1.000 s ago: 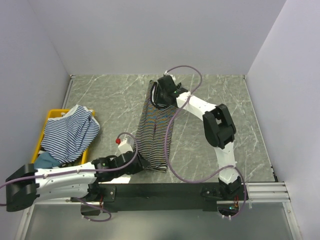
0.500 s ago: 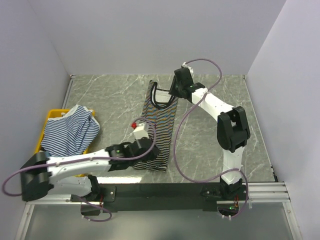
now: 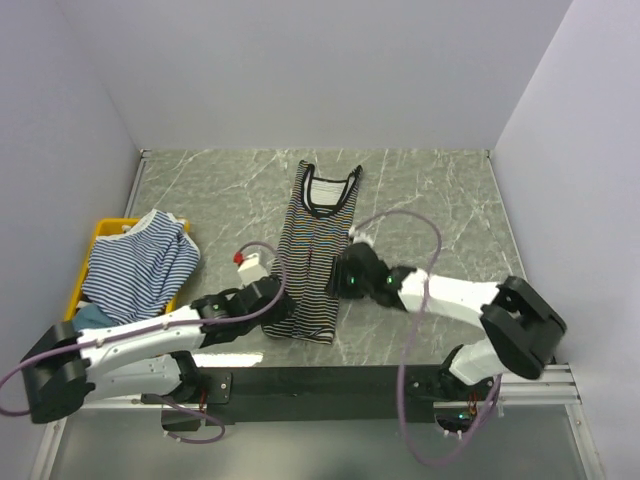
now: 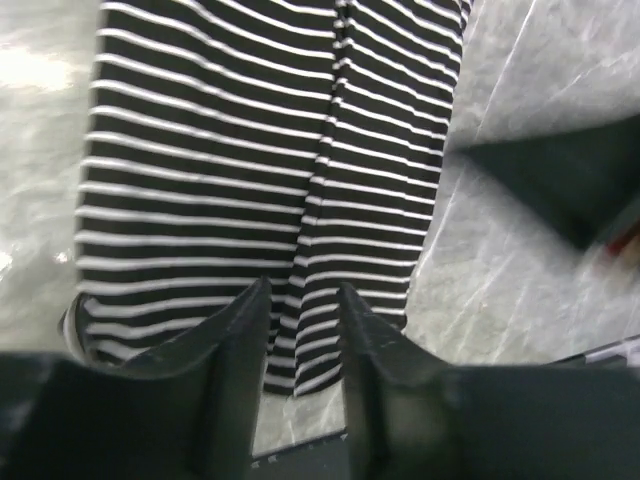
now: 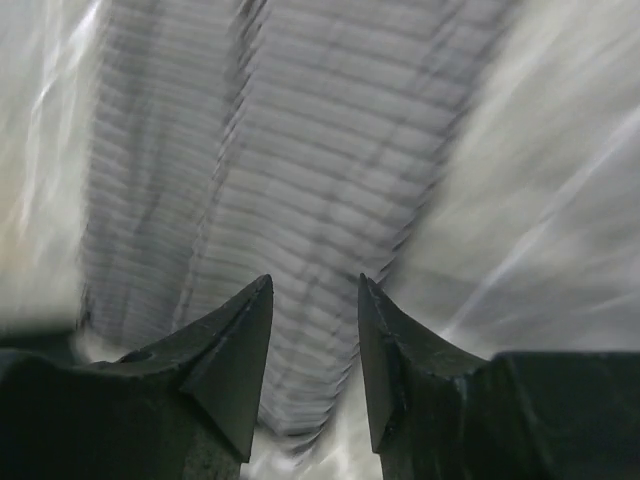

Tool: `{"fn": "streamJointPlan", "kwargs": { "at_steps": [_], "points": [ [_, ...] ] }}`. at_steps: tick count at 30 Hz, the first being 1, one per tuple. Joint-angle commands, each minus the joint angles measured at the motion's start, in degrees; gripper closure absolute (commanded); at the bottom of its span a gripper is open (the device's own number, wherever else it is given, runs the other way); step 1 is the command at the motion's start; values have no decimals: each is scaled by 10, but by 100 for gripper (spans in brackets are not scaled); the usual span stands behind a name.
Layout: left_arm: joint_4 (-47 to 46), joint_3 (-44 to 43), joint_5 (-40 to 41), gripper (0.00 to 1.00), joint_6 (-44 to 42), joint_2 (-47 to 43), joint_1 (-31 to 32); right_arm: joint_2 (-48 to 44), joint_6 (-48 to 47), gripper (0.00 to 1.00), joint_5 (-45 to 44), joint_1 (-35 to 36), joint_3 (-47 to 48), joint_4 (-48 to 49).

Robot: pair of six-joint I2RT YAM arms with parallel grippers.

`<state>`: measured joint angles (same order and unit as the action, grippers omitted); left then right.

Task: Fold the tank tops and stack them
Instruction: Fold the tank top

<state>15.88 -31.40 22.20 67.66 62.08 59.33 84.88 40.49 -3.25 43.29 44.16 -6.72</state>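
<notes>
Marble table (image 3: 440, 190) | black-and-white tank top (image 3: 318, 250) flat | right gripper (image 3: 340, 280) down from neckline, released | left gripper (image 3: 283, 303) at hem, released

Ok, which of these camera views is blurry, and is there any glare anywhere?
Right wrist view: motion blur smears the black-and-white striped fabric tank top and the grey marble-patterned table. Left wrist view: stripes sharp, with a bright glare patch on the table at upper left. Top external view: right arm blurred by motion, with a bright glare patch on the table near the front edge at left.
</notes>
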Motion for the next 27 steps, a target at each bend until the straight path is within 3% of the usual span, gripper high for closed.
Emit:
{"fn": "streamJointPlan", "kwargs": {
  "at_steps": [1, 6, 13, 19, 23, 27],
  "points": [
    [70, 21, 37, 55, 47, -60, -2, -56, 80, 53, -7, 75, -95, 88],
    [97, 86, 10, 45, 92, -129, -30, -103, 155, 48, -54, 155, -164, 104],
    [53, 136, -28, 36, 67, -166, -80, -103, 191, 46, -70, 206, -192, 123],
    [3, 149, -85, 36, 17, -137, -126, -112, 224, 45, -83, 237, -217, 130],
    [-34, 142, -104, 40, -8, -68, -138, -99, 233, 46, -81, 239, -215, 126],
    [-42, 142, -115, 51, -10, -45, -142, -89, 238, 50, -84, 240, -215, 121]
  ]
}}
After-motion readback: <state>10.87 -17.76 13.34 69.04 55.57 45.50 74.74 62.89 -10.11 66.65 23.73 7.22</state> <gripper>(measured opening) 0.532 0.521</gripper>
